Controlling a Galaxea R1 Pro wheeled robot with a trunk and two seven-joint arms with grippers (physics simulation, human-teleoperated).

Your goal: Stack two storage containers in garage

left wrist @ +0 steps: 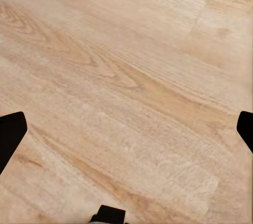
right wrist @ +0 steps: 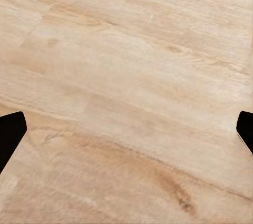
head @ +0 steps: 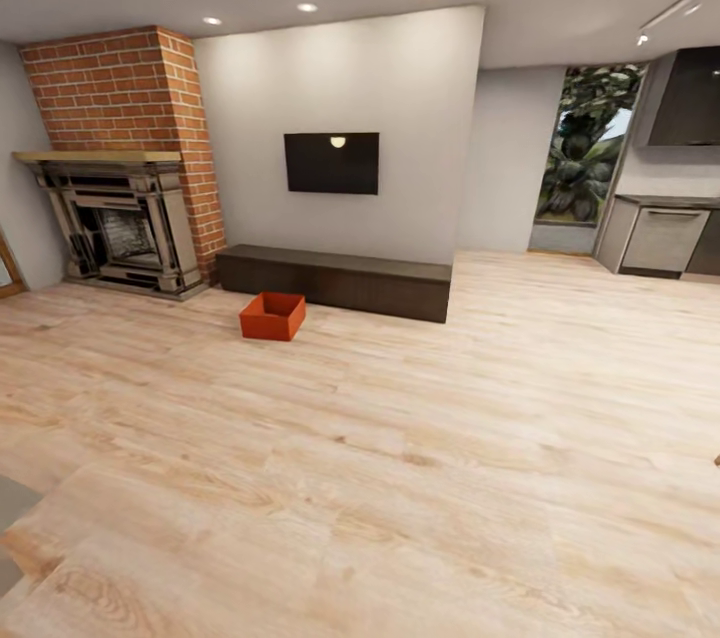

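I am in the living room. One red-orange storage container (head: 272, 316) sits on the light wood floor, just in front of the dark low cabinet (head: 335, 281) under the wall TV (head: 331, 162). It is upright and looks empty. My left gripper (left wrist: 126, 129) is open, its dark fingertips (left wrist: 10, 134) wide apart over bare wood planks. My right gripper (right wrist: 126, 132) is open too, fingertips (right wrist: 10, 134) spread above the planks with nothing between them. The garage is out of view.
A red-brick fireplace (head: 125, 158) stands at the back left. A window with foliage (head: 585, 143) and grey kitchen cabinets (head: 665, 238) are at the back right. Wide wood floor (head: 400, 458) lies between me and the container.
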